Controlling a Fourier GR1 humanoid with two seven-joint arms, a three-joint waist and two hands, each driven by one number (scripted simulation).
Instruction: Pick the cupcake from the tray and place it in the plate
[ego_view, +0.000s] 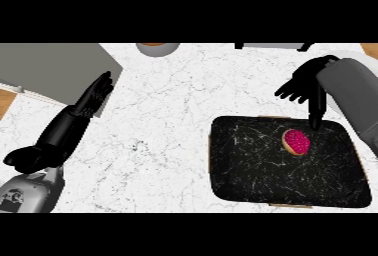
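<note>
The cupcake (297, 141), pink-topped with a tan base, lies on the black marbled tray (280, 175) near its far right part. My right hand (304, 84) hovers just beyond the tray's far edge. It is open with its fingers spread, and one finger points down to a spot just right of the cupcake without touching it. A pale curved surface (332, 111) shows beside my right forearm and is mostly hidden by it; I cannot tell whether it is the plate. My left hand (74, 117) rests open at the left, fingers straight, holding nothing.
A grey slab (52, 65) fills the far left corner, under my left fingertips. A round pale bowl with brown contents (157, 48) sits at the far edge. A grey object on black legs (273, 45) is cut off at the top. White marble counter lies between the hands.
</note>
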